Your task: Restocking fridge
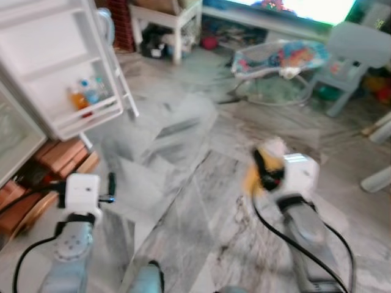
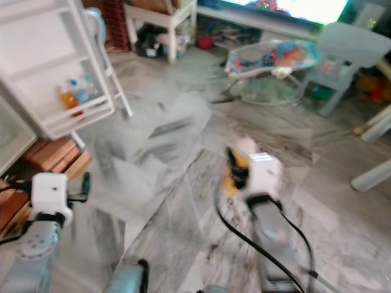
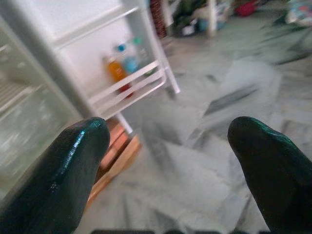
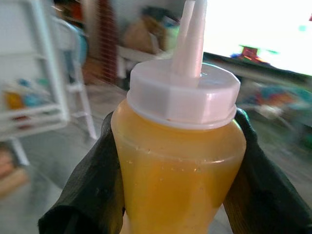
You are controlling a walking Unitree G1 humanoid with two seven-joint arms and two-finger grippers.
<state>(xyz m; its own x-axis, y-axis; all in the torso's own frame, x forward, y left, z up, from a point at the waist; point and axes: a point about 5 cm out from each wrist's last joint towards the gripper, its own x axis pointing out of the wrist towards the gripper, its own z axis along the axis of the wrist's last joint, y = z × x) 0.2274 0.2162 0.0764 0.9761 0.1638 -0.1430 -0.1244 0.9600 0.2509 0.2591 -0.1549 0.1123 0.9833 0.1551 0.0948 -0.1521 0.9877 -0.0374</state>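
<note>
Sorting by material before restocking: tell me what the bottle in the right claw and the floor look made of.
Squeeze bottle: likely soft translucent plastic, since its yellow-orange contents show through; the white nozzle cap looks like opaque matte plastic. The right claw is shut on it.
Floor: probably polished marble or marble-look tile, grey-veined with a slight sheen.

Fridge door (image 1: pixel 58 67) open at far left, w/ bottles (image 1: pixel 85 94) in its lower shelf. Wooden crates (image 1: pixel 64 155) on floor just below door. Baby bouncer (image 1: pixel 278 61) far ahead, chair (image 1: pixel 351 55) to its right, small table (image 1: pixel 168 18) to its left. Right gripper (image 4: pixel 175 161), fingers round sauce bottle (image 4: pixel 180 161), sits right of centre; left gripper (image 3: pixel 168 146) low left, nearer fridge.
</note>
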